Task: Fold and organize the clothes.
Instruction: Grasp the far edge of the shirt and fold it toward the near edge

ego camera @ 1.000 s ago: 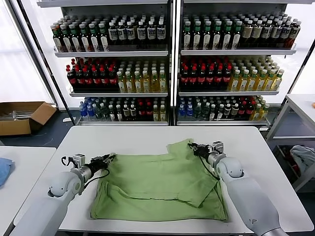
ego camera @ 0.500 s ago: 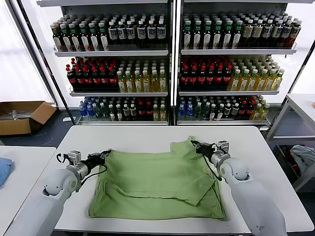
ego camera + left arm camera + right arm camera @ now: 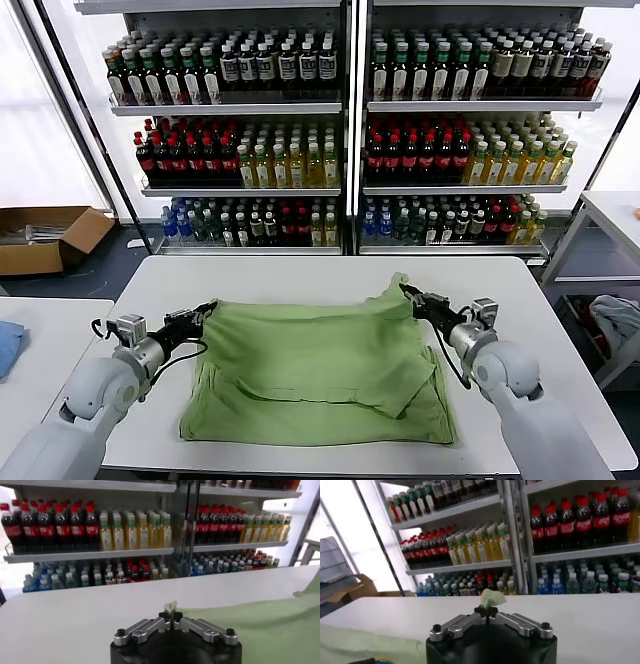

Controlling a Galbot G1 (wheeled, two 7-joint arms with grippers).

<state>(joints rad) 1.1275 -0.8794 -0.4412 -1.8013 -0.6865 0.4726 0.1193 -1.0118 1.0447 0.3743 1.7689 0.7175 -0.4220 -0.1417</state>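
A light-green shirt [image 3: 320, 370] lies partly folded on the white table [image 3: 290, 275], stretched between my two grippers. My left gripper [image 3: 205, 310] is shut on the shirt's far left corner. A small tuft of green cloth [image 3: 172, 605] pokes out between the closed tips of the left gripper [image 3: 170, 615]. My right gripper [image 3: 408, 292] is shut on the far right corner, which is lifted well off the table. In the right wrist view a green tuft [image 3: 492, 597] sticks up from the right gripper [image 3: 486, 611].
Shelves of bottles [image 3: 340, 130] stand behind the table. A cardboard box [image 3: 40, 235] sits on the floor at the left. A side table with a blue cloth [image 3: 8, 345] is at the left edge, and another table [image 3: 615, 210] stands at the right.
Both grippers have moved apart, left one leftward and right one rightward, pulling the shirt's far edge taut. The left gripper has closed fully on its corner.
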